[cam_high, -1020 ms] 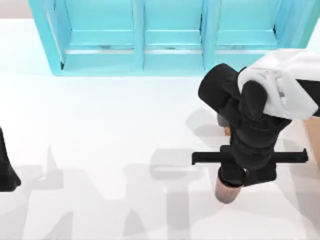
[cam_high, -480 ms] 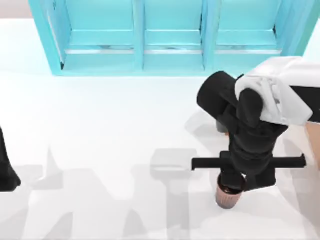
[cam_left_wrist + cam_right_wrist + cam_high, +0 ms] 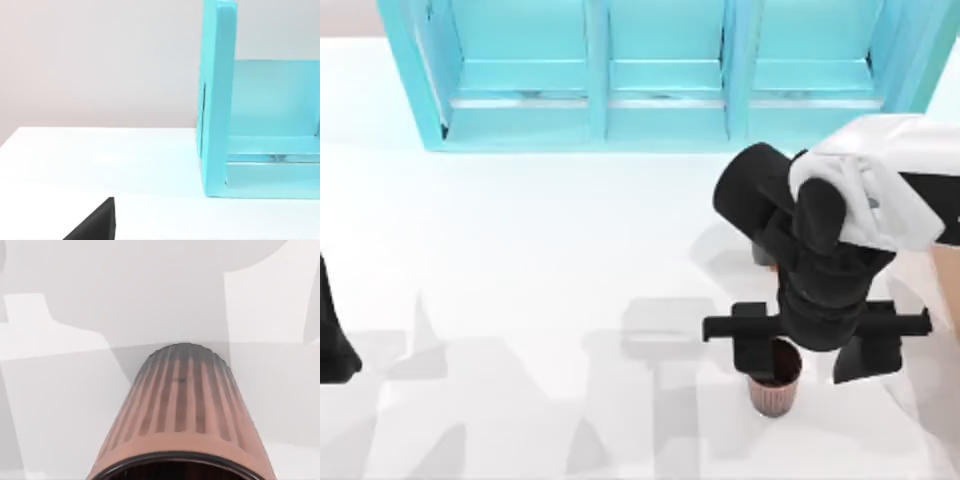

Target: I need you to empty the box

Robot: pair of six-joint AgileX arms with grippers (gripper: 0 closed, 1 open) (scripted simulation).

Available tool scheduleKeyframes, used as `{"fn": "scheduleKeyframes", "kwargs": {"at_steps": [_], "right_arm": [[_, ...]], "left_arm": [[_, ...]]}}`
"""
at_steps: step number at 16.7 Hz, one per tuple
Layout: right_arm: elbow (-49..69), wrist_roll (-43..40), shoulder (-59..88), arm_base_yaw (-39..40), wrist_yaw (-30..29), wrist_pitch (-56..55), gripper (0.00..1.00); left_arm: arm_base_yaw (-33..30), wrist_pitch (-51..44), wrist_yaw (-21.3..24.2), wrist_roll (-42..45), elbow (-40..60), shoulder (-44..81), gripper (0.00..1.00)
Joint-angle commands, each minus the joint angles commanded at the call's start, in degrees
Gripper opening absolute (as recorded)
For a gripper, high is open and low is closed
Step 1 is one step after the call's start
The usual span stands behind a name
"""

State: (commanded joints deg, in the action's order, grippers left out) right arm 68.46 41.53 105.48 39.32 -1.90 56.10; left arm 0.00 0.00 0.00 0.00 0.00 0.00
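The right gripper's (image 3: 813, 357) fingers (image 3: 752, 352) stand spread apart above a ribbed brown cup (image 3: 775, 385) upright on the white bench (image 3: 520, 260). The box's (image 3: 948, 285) tan edge shows at the bench's right. The left arm (image 3: 332, 335) is parked at the left; its fingers' state cannot be told.

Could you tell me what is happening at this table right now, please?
The right arm's tool hangs over a small ribbed brown cup standing upright on the white table, near its right side; its fingers stand spread to either side of the cup. The tan box peeks out at the right edge. The left arm sits parked at the left.
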Motion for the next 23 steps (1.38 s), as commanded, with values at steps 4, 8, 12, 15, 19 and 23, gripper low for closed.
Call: {"fn": "scheduleKeyframes", "kwargs": {"at_steps": [4, 8, 12, 15, 19, 23], "right_arm": [[0.0, 0.0, 0.0, 0.0, 0.0, 0.0, 1.0], [0.0, 0.0, 0.0, 0.0, 0.0, 0.0, 1.0], [0.9, 0.0, -0.1, 0.0, -0.1, 0.9, 1.0], [6.0, 0.0, -1.2, 0.1, -0.1, 6.8, 1.0], [14.4, -0.2, -3.5, -0.1, -0.1, 18.5, 1.0], [17.6, -0.3, -4.6, -0.3, 0.0, 22.2, 1.0]], "left_arm": [[0.0, 0.0, 0.0, 0.0, 0.0, 0.0, 1.0], [0.0, 0.0, 0.0, 0.0, 0.0, 0.0, 1.0], [0.0, 0.0, 0.0, 0.0, 0.0, 0.0, 1.0], [0.0, 0.0, 0.0, 0.0, 0.0, 0.0, 1.0], [0.0, 0.0, 0.0, 0.0, 0.0, 0.0, 1.0], [0.0, 0.0, 0.0, 0.0, 0.0, 0.0, 1.0]]}}
